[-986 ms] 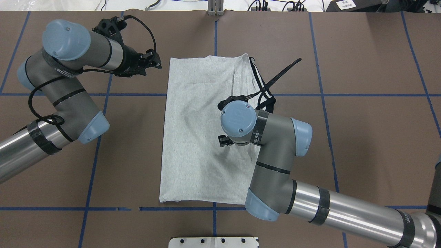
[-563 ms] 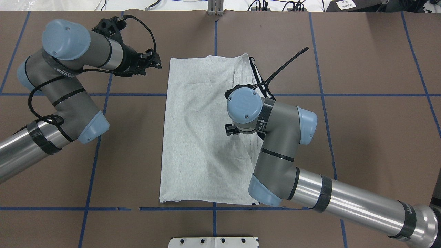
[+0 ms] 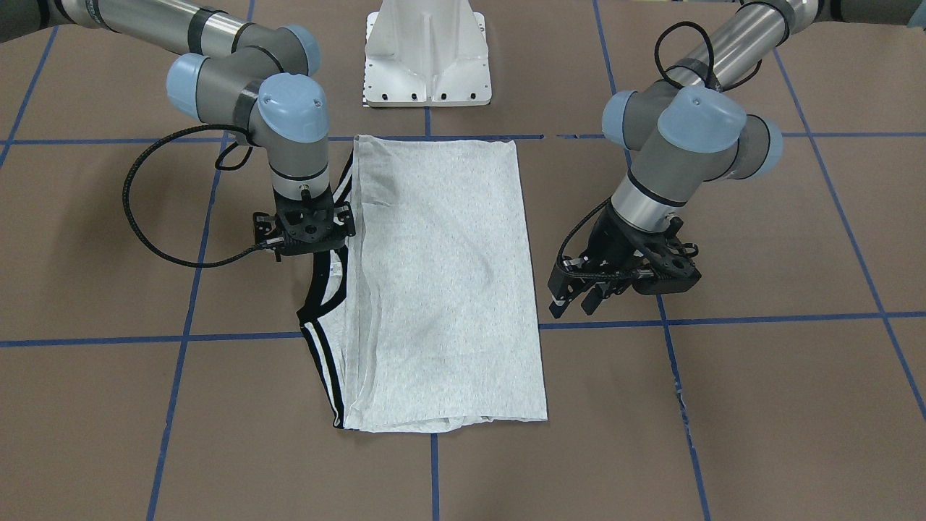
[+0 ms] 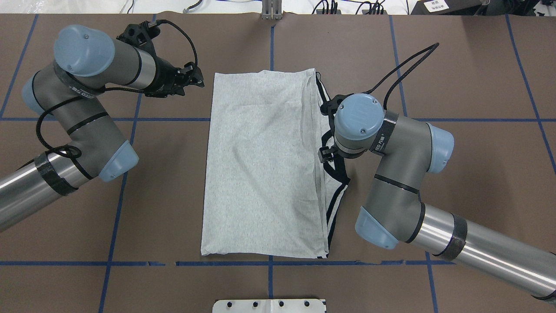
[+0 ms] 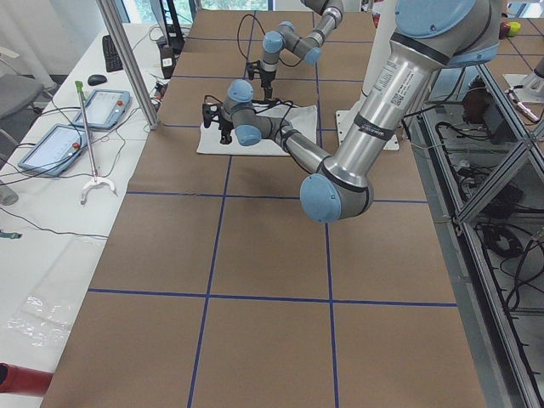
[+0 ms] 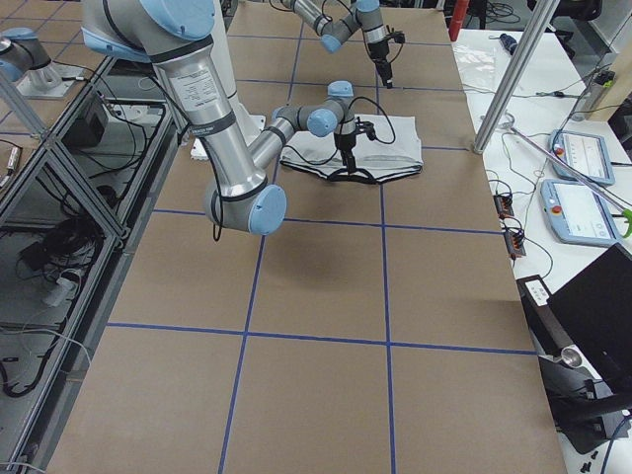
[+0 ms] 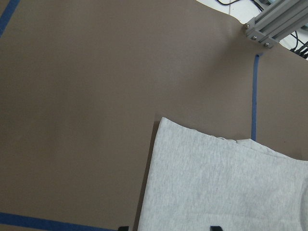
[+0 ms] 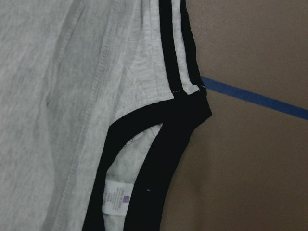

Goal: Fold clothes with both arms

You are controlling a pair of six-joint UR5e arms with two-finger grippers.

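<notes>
The light grey T-shirt point(image 4: 260, 165) lies flat on the table, folded into a long rectangle point(image 3: 448, 289). Its black collar point(image 3: 312, 312) and black double stripes point(image 8: 171, 43) show along the side nearest my right arm. My right gripper point(image 3: 304, 233) points straight down just above the collar point(image 8: 144, 159), open and holding nothing. In the overhead view the wrist hides it. My left gripper point(image 4: 196, 80) hovers open and empty beside the shirt's far corner point(image 7: 166, 122), clear of the cloth; it also shows in the front-facing view point(image 3: 573, 305).
The white pedestal base point(image 3: 427, 65) stands at the near table edge by the shirt's hem. Blue tape lines point(image 4: 117, 208) grid the brown table. An aluminium bracket point(image 4: 271, 11) sits at the far edge. Bare table lies on both sides of the shirt.
My right arm has swung from over the shirt's middle out to its collar edge, uncovering the striped side. The left arm has not moved.
</notes>
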